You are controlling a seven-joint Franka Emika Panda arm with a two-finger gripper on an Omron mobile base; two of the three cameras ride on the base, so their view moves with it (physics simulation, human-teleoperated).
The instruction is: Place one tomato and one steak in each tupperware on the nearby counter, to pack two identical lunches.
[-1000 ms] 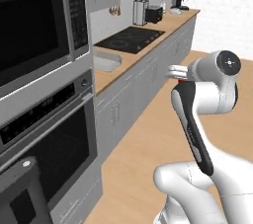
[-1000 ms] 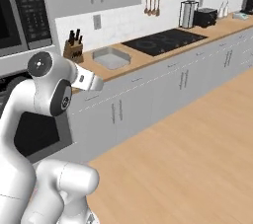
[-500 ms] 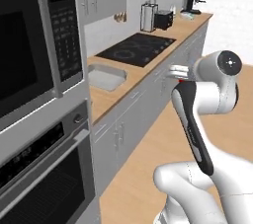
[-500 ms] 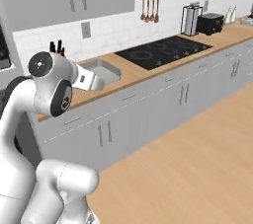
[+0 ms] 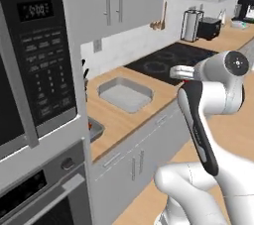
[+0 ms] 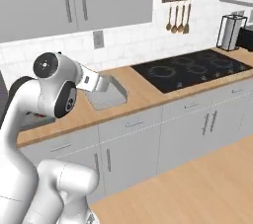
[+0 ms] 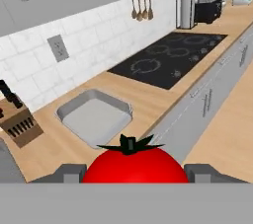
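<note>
So the hand (image 7: pixel 132 173) is pinching a tomato (image 7: pixel 133 165) between its fingers, up short of the desk's (image 7: pixel 158 100) front edge. An empty grey tupperware (image 7: pixel 94 117) sits on the desk just past it, near a knife block (image 7: pixel 19 124).

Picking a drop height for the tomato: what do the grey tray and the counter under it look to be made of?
Tray: probably plastic, possibly dull metal; uniform matte grey, rounded corners, raised rim, no glint. Counter: wood or wood-look laminate; light brown, faintly grained, low sheen. Both look hard, with nothing cushioning showing inside the tray. The tomato sits between the jaws, glossy red and smooth.
</note>
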